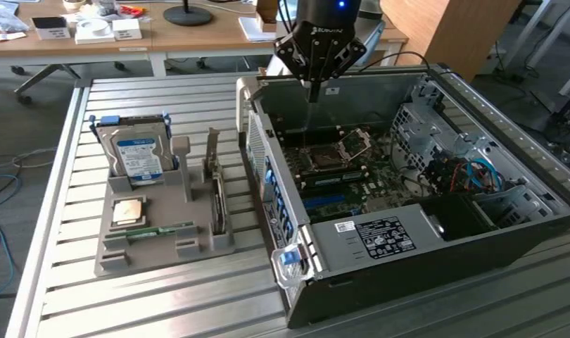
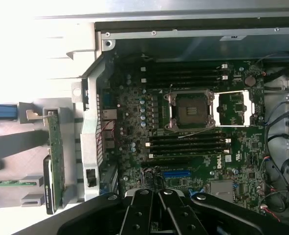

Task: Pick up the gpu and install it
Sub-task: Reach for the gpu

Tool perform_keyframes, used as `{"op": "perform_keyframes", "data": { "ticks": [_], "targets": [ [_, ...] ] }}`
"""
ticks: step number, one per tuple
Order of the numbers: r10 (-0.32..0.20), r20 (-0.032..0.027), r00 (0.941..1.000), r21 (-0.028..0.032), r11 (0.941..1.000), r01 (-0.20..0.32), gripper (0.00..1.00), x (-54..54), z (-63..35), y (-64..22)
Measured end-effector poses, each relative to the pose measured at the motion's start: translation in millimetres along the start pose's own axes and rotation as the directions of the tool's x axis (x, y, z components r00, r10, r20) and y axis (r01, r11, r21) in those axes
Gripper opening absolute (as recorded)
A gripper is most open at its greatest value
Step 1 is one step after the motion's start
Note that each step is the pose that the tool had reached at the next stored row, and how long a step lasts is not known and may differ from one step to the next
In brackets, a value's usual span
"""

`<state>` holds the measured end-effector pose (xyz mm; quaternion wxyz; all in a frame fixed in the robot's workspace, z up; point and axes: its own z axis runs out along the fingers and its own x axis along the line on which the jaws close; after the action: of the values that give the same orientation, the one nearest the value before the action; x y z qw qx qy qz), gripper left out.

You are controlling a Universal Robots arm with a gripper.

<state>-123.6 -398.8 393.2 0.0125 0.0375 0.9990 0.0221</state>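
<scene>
A: Slatted metal worktop (image 1: pixel 153 310), with wooden desks behind it. Where do you see the gpu?

B: You see the gpu (image 1: pixel 215 197) standing on its long edge in the grey holder (image 1: pixel 172 243), toward the worktop's edge at the exterior view's left, with its silver bracket upward. A hard drive (image 1: pixel 139 156) stands in the same holder, closer to that edge.

A: And the gripper?

B: You have the gripper (image 1: pixel 312 90) above the open computer case (image 1: pixel 510 232), over its motherboard and well apart from the gpu. The jaws are together and they clamp nothing. From the wrist view you look down on the motherboard (image 2: pixel 134 112) and its open processor socket (image 2: pixel 190 110).
</scene>
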Motion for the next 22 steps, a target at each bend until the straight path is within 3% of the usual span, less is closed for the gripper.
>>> {"op": "perform_keyframes", "data": {
  "ticks": [22],
  "targets": [
    [0.0,0.0,1.0,0.0001,1.0,0.0,0.11,10.9,-0.3,-0.8]
  ]
}}
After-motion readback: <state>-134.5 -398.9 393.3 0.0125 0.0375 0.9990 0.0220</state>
